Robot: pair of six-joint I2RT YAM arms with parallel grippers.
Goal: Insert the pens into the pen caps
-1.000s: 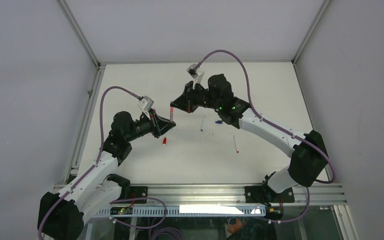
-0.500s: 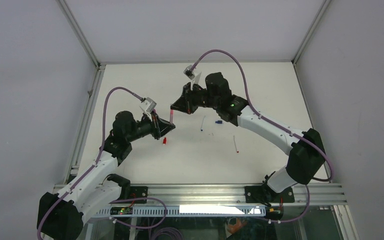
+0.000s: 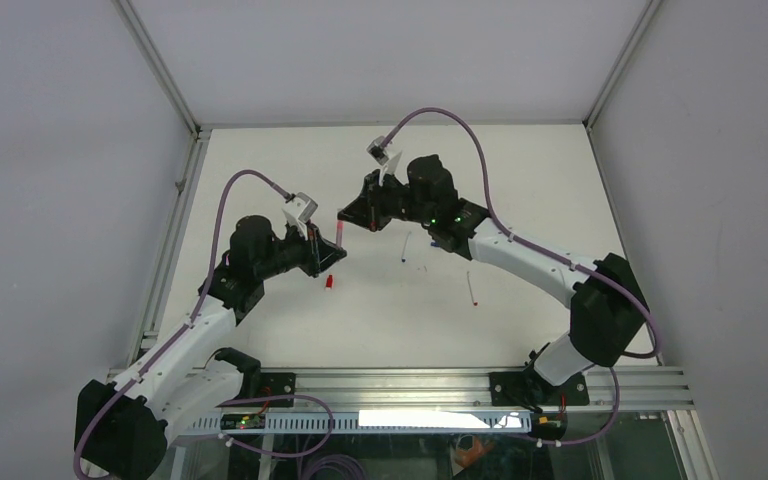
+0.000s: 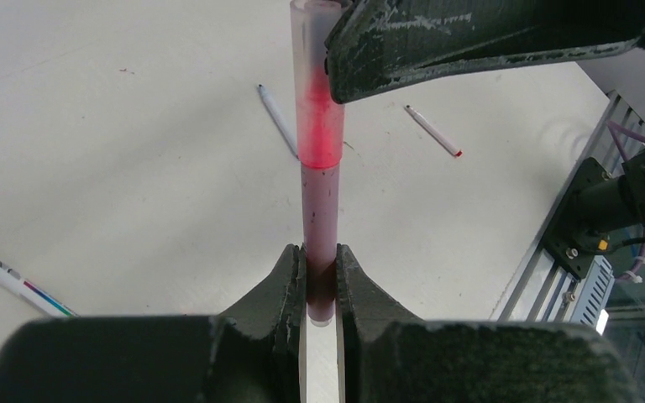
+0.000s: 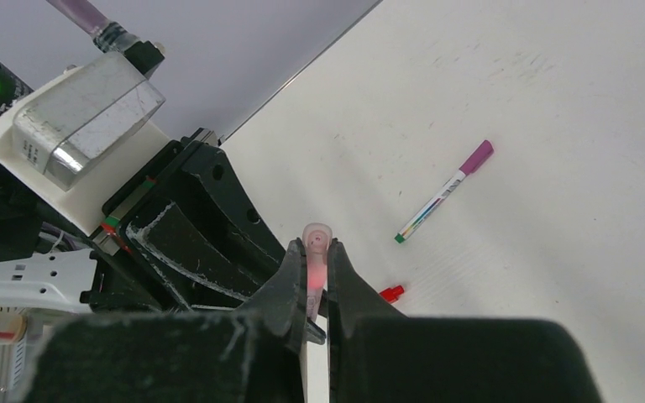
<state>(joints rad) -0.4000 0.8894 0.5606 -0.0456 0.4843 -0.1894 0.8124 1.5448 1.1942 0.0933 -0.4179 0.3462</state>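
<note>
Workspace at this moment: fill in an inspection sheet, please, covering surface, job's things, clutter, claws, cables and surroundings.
Surface: white table, faint scuffs and specks.
Job's things: red-pink pen held in the air between the claws, pale pink cap over its tip, seating depth cannot be told. Lying loose: red cap, blue-tipped white pen, red-tipped pen, magenta-ended pen.
Clutter: nothing seen.
Claws: left claw shut on the pen's lower end; right claw shut on the pale pink cap.
Cables: purple cables arch from both wrists, above the table.
Surroundings: grey walls, aluminium rail at the near edge.
</note>
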